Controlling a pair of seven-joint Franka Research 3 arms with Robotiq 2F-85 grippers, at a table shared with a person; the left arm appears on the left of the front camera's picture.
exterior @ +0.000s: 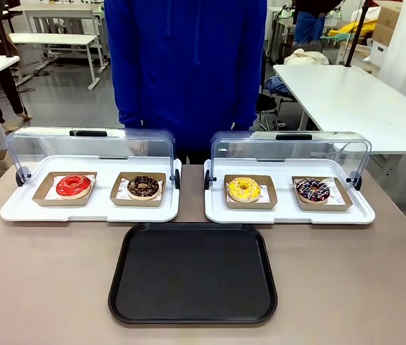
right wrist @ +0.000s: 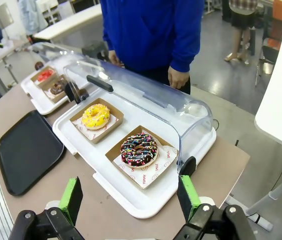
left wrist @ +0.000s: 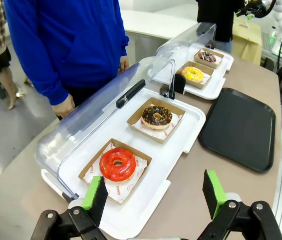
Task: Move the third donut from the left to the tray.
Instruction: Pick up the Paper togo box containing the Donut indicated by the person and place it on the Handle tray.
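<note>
The third donut (exterior: 243, 189) has bright yellow icing and sits in a square brown cardboard holder on the right white tray; it also appears as the yellow donut (right wrist: 96, 116) in the right wrist view and the yellow donut (left wrist: 192, 74) farther off in the left wrist view. The black tray (exterior: 193, 273) lies bare at the table's near middle, seen as the black tray (left wrist: 239, 127) and the black tray (right wrist: 26, 149) from the wrists. My left gripper (left wrist: 152, 195) hangs open, held high outside the front view. My right gripper (right wrist: 129, 198) is open, also high outside the front view, holding nothing.
A red-iced donut (exterior: 73, 185) and a chocolate donut (exterior: 143, 187) sit on the left white tray (exterior: 16, 210). A sprinkled chocolate donut (exterior: 312, 190) shares the right white tray (exterior: 287, 215). Both clear lids stand raised at the back. A person in a blue top (exterior: 185, 65) stands at the far edge.
</note>
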